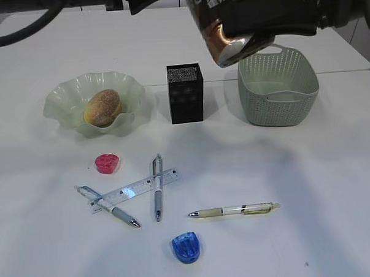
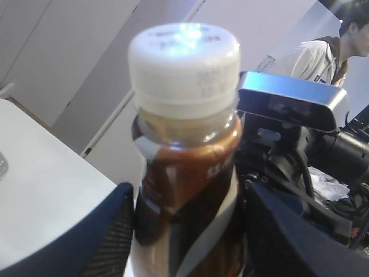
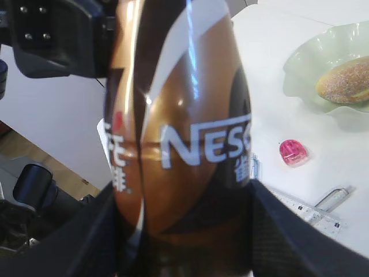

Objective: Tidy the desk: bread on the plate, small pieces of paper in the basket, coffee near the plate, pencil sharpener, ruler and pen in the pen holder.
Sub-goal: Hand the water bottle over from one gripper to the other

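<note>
We see a person (image 2: 333, 51) in a pale hooded top, turned side-on. We also see pale grey wall panels (image 2: 86, 57).

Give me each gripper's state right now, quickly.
Left gripper: part open around the brown Nescafe coffee bottle with white cap, near its neck.
Right gripper: closed on the same bottle's body.
</note>
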You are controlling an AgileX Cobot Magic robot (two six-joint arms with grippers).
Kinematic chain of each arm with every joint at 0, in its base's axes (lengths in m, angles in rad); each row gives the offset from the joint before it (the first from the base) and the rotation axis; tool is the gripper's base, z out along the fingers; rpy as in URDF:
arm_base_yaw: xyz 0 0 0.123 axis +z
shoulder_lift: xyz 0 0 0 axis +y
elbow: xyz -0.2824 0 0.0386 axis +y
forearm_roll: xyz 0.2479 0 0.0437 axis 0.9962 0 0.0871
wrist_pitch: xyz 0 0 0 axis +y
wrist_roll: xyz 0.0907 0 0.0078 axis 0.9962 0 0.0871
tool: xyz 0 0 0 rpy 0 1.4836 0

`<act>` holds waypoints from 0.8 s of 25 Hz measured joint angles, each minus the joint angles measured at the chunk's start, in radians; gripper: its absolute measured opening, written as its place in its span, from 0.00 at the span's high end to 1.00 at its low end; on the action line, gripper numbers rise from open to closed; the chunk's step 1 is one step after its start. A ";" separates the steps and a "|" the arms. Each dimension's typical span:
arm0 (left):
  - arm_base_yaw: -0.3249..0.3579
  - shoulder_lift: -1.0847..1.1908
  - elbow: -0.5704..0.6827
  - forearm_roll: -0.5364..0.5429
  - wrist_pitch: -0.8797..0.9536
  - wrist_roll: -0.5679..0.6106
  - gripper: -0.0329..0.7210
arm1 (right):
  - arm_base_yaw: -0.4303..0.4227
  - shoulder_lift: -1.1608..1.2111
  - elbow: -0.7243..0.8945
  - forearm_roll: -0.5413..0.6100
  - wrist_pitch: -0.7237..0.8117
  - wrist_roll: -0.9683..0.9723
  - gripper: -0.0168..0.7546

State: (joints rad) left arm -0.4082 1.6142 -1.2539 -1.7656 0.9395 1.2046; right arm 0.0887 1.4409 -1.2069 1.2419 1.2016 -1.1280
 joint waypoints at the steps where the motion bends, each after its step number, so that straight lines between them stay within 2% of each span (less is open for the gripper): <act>1: 0.000 0.002 -0.002 -0.002 0.000 0.000 0.40 | 0.000 0.000 0.000 0.000 0.000 0.000 0.38; 7: 0.000 0.004 -0.008 -0.002 0.006 0.003 0.38 | -0.001 0.000 0.000 -0.001 -0.006 0.000 0.38; 13: -0.010 0.008 -0.019 -0.002 0.012 0.005 0.25 | -0.001 0.000 0.000 0.008 0.000 -0.004 0.38; 20: -0.026 0.008 -0.019 -0.002 -0.010 0.005 0.24 | -0.001 0.000 0.000 0.008 0.000 -0.004 0.38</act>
State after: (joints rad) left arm -0.4342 1.6223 -1.2732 -1.7681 0.9300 1.2093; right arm 0.0880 1.4409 -1.2069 1.2498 1.2017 -1.1317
